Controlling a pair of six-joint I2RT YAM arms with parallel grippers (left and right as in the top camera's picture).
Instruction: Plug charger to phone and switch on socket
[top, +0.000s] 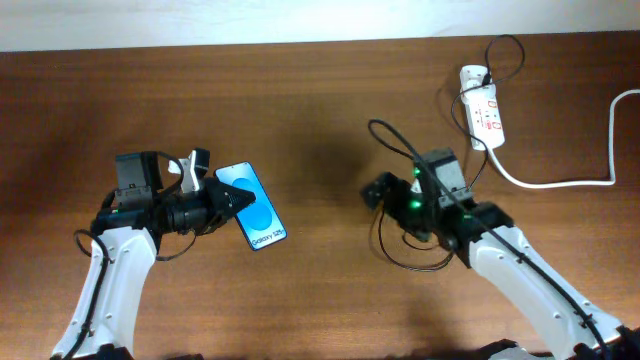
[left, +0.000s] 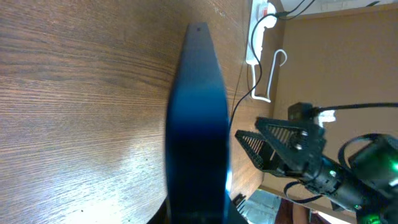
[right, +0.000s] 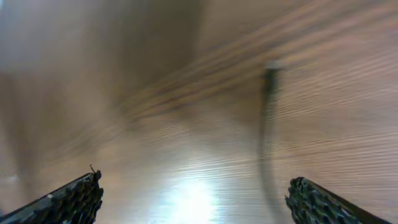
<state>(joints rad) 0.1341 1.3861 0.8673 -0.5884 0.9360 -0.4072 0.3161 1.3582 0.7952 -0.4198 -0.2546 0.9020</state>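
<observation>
Your left gripper (top: 228, 200) is clamped on the top end of the phone (top: 252, 216), a slim, black-framed slab with a glossy bright blue screen and small dark lettering near its far end. It is held at a slant left of the table's centre. In the left wrist view the phone (left: 196, 124) shows edge-on as a thin, dark, blurred blade tapering away from you. It is lifted clear of the wood.

Your right gripper (top: 376, 190) is spread wide and holds nothing. In its own wrist view the two ribbed black fingertips (right: 68, 202) sit at the bottom corners with bare wood between them. The charger (top: 392, 135) is a thin black cable that loops from the socket across the table and curls around your right arm. Its small dark connector tip (right: 271, 74) lies blurred on the wood ahead of the spread fingers, touching neither.

The socket (top: 483, 105), a white oblong strip with red marks, sits at the far right, its thick white cord (top: 560, 184) curving off to the edge. The table (top: 300, 100) is brown wood with fine straight grain.
</observation>
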